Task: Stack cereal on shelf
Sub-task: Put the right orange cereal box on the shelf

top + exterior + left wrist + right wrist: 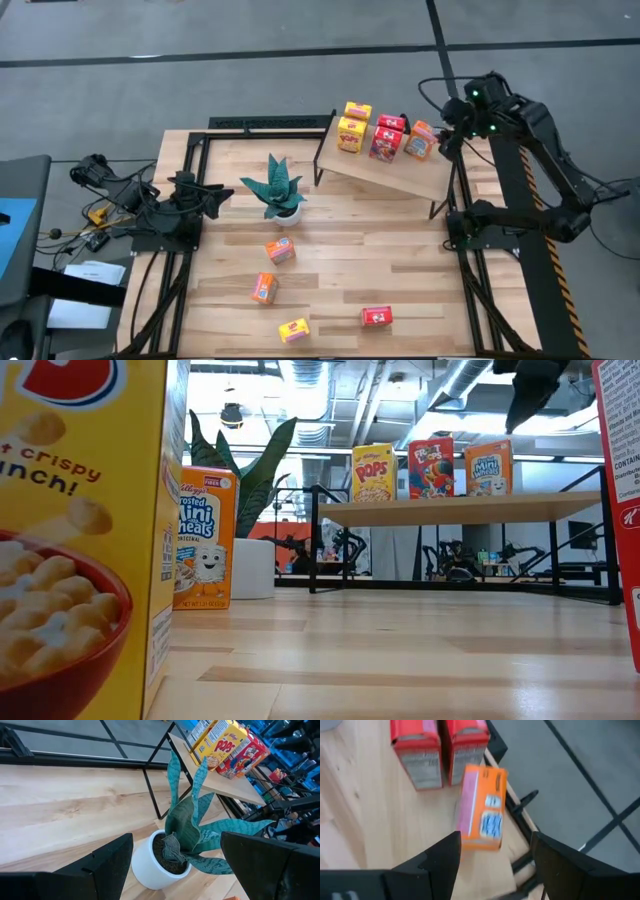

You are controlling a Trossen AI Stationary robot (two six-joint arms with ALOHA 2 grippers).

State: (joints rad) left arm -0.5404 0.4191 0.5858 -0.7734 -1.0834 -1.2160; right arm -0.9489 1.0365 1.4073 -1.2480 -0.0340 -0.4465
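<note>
The shelf [400, 175] stands at the table's far right on black legs. On it stand two yellow cereal boxes [353, 124], two red ones [388, 135] and an orange one [422, 140]. My right gripper [495, 852] hovers open just above the orange box [482, 810], which stands by itself near the shelf's right end, and touches nothing. In the low view the gripper [535, 385] hangs above that box [489, 468]. My left gripper [215, 197] waits open at the table's left, facing the plant [185, 830].
Two orange boxes [280, 250] [264, 288], a yellow one [294, 330] and a red one [377, 317] lie on the near half of the table. The teal plant in its white pot [277, 190] stands left of the shelf. Cables and gear lie off the table's left edge.
</note>
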